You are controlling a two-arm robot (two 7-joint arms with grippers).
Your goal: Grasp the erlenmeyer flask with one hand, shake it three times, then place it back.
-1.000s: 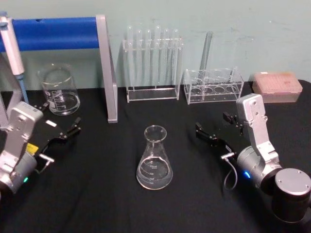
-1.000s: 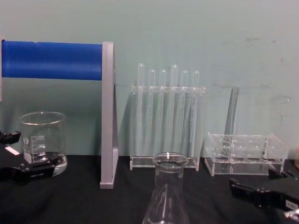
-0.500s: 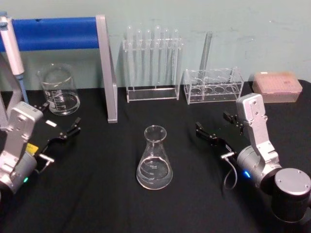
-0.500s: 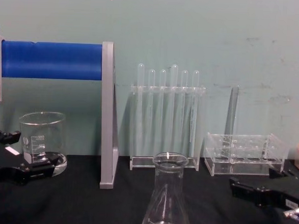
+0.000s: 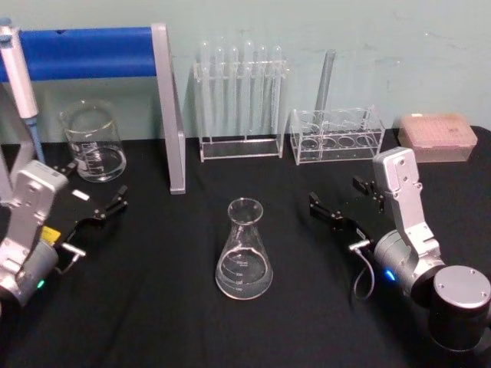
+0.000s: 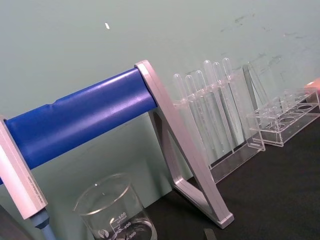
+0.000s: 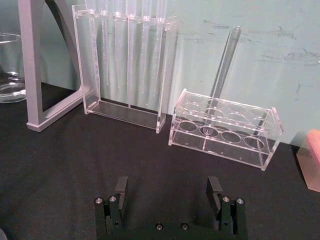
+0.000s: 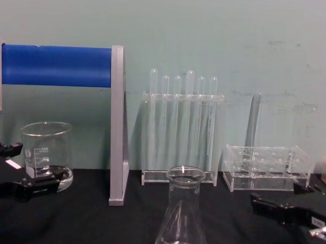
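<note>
The erlenmeyer flask (image 5: 245, 253) is clear glass with a wide base and narrow neck, and it stands upright on the black table between the two arms; its neck and rim also show in the chest view (image 8: 182, 219). My left gripper (image 5: 96, 185) is open, well to the flask's left near the beaker, and holds nothing. Off to the flask's right my right gripper (image 5: 337, 193) is open too, with an empty gap between its fingers; the right wrist view shows that gripper (image 7: 167, 187) facing the racks. Neither gripper touches the flask.
A glass beaker (image 5: 93, 142) stands at the back left beside a blue-and-grey stand (image 5: 167, 115) with a pipette (image 5: 19, 77). Behind the flask are a tall test tube rack (image 5: 240, 100), a low clear rack (image 5: 336, 136) with one tube, and a pink box (image 5: 436, 136).
</note>
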